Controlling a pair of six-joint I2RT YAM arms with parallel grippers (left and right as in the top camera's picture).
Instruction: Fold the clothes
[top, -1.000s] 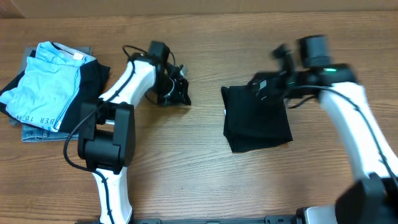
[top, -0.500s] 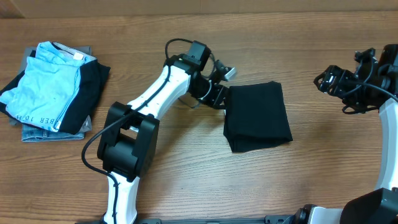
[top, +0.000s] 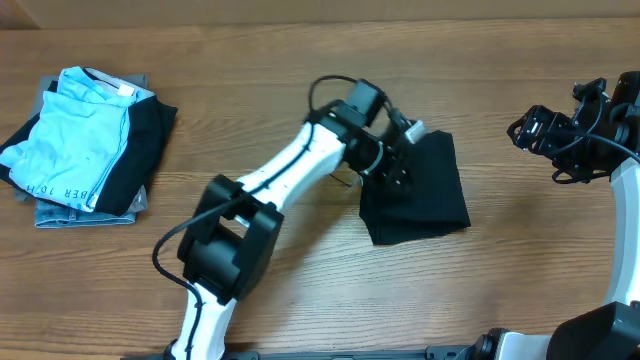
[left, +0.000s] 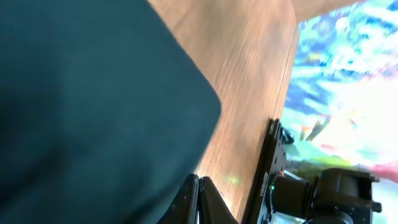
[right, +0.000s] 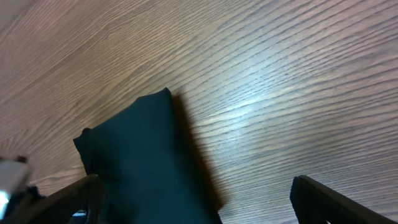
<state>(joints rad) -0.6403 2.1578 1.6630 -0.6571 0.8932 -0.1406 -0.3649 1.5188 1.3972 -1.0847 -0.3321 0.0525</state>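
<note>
The clothes (top: 425, 195), a black T-shirt folded into a rough rectangle, lie on the wooden table right of centre. My left gripper (top: 398, 165) hangs over the shirt's upper left part, its fingers pressed together. In the left wrist view the shut fingertips (left: 199, 196) sit at the edge of the dark cloth (left: 87, 106) with nothing seen between them. My right gripper (top: 535, 130) hovers off to the right, apart from the shirt. It stands wide open (right: 194, 186), looking down on a corner of the shirt (right: 143, 162).
A pile of folded garments (top: 85, 140) lies at the far left, a light blue piece with dark lettering on top. The right arm's base (left: 323, 193) shows beyond the table edge in the left wrist view. Bare wood (top: 300, 280) lies in front of the shirt.
My left arm has swung right from mid-table until its shut gripper is over the shirt. The right gripper left the shirt, moved to the right edge, then held still.
</note>
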